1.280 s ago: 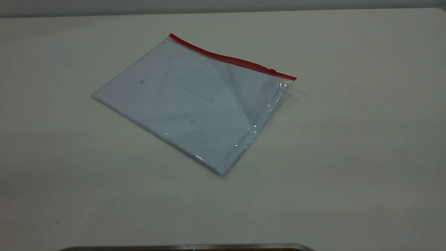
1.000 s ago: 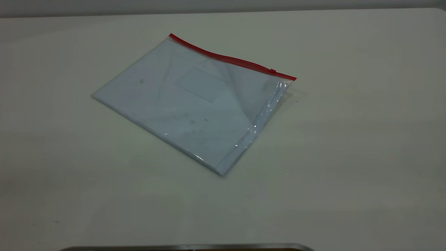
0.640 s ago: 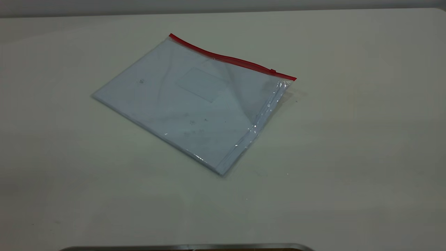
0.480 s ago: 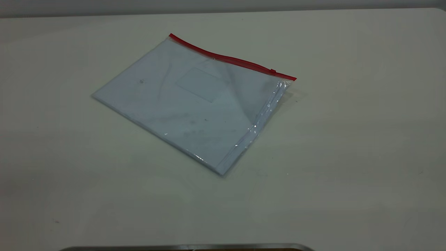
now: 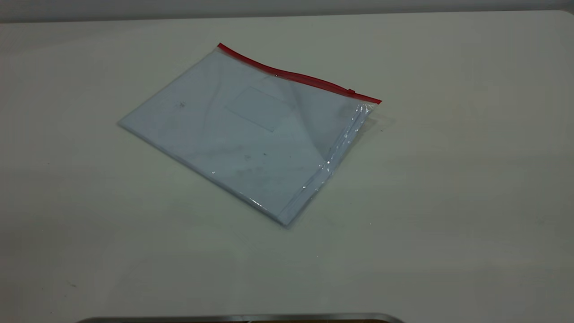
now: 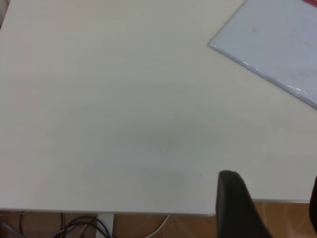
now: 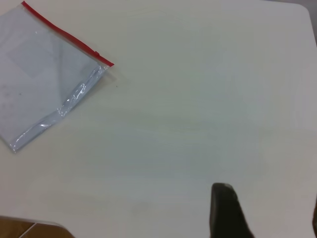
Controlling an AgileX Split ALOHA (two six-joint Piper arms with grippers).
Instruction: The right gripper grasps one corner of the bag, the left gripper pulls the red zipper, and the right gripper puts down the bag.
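The bag lies flat on the white table, clear plastic with a pale blue-white sheet and a faint label patch inside. The red zipper runs along its far long edge, with the small slider tab near the right corner. Neither gripper shows in the exterior view. In the left wrist view the left gripper is open and empty over the table's near edge, far from the bag. In the right wrist view the right gripper is open and empty, well away from the bag and its zipper.
The table is white and bare around the bag. A metal strip lies along the bottom of the exterior view. The left wrist view shows the table's edge with cables on a wooden floor below.
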